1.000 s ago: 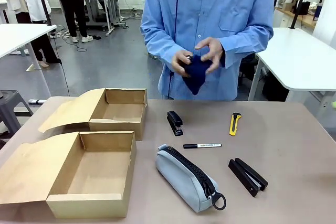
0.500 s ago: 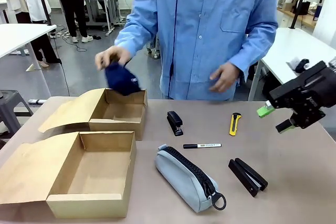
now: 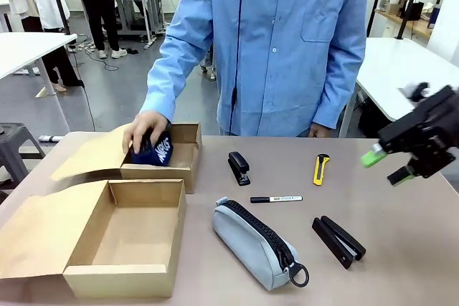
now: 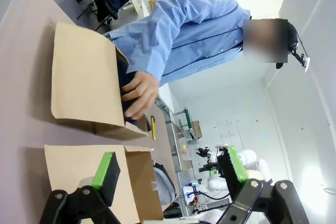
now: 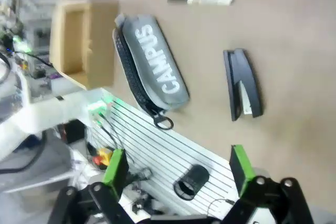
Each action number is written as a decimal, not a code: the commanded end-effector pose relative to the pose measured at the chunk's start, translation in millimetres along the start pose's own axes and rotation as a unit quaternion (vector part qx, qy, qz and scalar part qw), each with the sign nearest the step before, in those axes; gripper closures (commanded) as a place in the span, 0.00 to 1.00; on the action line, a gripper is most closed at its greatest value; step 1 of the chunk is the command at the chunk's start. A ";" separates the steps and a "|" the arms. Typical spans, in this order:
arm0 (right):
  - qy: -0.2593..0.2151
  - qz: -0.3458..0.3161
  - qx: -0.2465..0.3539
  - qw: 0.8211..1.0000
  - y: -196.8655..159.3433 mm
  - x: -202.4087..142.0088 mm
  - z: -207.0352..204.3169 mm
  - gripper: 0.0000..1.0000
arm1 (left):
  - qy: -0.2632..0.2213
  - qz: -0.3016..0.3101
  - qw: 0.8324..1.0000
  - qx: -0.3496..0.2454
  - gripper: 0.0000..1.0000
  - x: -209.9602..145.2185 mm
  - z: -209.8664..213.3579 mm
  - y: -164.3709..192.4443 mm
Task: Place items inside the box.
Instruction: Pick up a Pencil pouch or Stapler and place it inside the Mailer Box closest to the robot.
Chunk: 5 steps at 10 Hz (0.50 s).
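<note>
A grey pencil pouch [image 3: 254, 241] with a black zip lies at the table's front middle; its side reads CAMPUS [image 5: 152, 69]. A black marker [image 3: 276, 199] lies just behind it. One small black stapler [image 3: 239, 168] stands farther back, and a longer stapler [image 3: 338, 241] lies to the pouch's right. A person's hand [image 3: 143, 128] presses a dark blue item [image 3: 156, 152] into the far cardboard box [image 3: 183, 170]. The near box [image 3: 129, 238] stands open. My right gripper [image 3: 387, 166] hovers open above the table's right side, holding nothing. My left gripper [image 4: 169, 169] is open, off to the left of the boxes.
A yellow utility knife [image 3: 320, 168] lies behind the marker, toward the right. Both boxes have their lids folded out to the left. The person stands at the far edge. White tables flank the scene.
The person's hand has carried the dark blue item down into the far box, and the other hand dropped to the table's far edge. My right gripper has moved left, in over the table.
</note>
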State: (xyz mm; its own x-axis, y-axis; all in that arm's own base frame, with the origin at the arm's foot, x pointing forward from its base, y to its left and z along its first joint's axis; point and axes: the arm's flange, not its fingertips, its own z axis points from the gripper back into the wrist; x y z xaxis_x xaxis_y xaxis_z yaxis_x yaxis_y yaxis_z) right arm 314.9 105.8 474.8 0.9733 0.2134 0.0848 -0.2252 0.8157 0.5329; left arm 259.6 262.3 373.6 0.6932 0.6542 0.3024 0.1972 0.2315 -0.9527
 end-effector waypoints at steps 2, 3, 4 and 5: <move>0.067 0.020 -0.137 0.988 109.5 31.2 -49.9 0.00 | -0.011 -0.012 1.000 -0.012 0.00 0.2 -1.7 -1.5; 0.079 0.003 -0.176 0.981 138.0 39.8 -71.9 0.00 | -0.011 -0.012 1.000 -0.012 0.00 0.2 -1.7 -1.5; 0.078 -0.009 -0.219 0.973 166.3 51.7 -101.7 0.00 | -0.011 -0.012 1.000 -0.012 0.00 0.2 -1.7 -1.5; 0.091 -0.033 -0.246 0.964 184.1 63.8 -129.4 0.00 | -0.011 -0.012 1.000 -0.012 0.00 0.2 -1.7 -1.5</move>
State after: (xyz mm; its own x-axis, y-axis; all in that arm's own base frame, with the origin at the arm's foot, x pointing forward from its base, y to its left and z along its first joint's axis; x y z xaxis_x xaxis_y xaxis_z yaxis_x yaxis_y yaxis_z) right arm 300.4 316.8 474.9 0.9595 0.2766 -0.0528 -0.2663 0.9522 0.1496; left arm 259.6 262.4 373.5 0.6927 0.6549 0.3021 0.1974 0.2308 -0.9528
